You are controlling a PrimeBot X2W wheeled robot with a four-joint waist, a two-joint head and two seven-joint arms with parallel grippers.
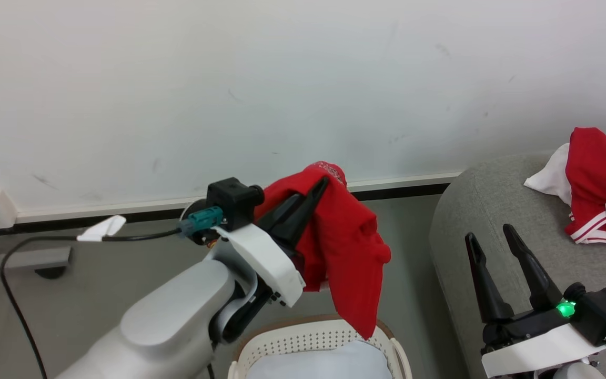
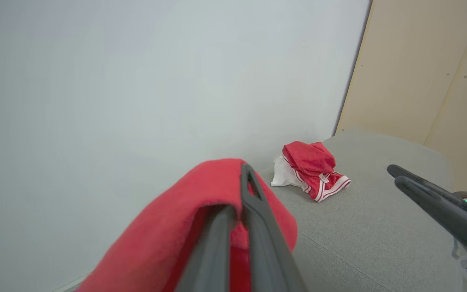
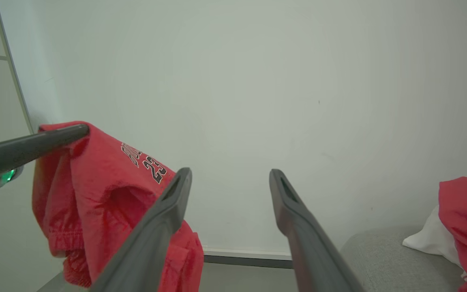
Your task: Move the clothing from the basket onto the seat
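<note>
Garment (image 1: 350, 247), red, hanging pinched in left hand (image 1: 321, 187) above basket (image 1: 303, 334), short of seat (image 1: 471, 210). Right hand (image 1: 490, 232) idling spread, holding nothing. Second garment (image 1: 597, 179) lying on seat. Risk: loose hem snagging basket rim, or fold slipping from pinch during swing.

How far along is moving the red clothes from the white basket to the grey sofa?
Done: one red garment with white trim lies on the light grey fabric sofa. In hand: the left gripper is shut on the red "23" garment, hanging over the white perforated basket. Left: carry it to the sofa. The right gripper is open.
</note>
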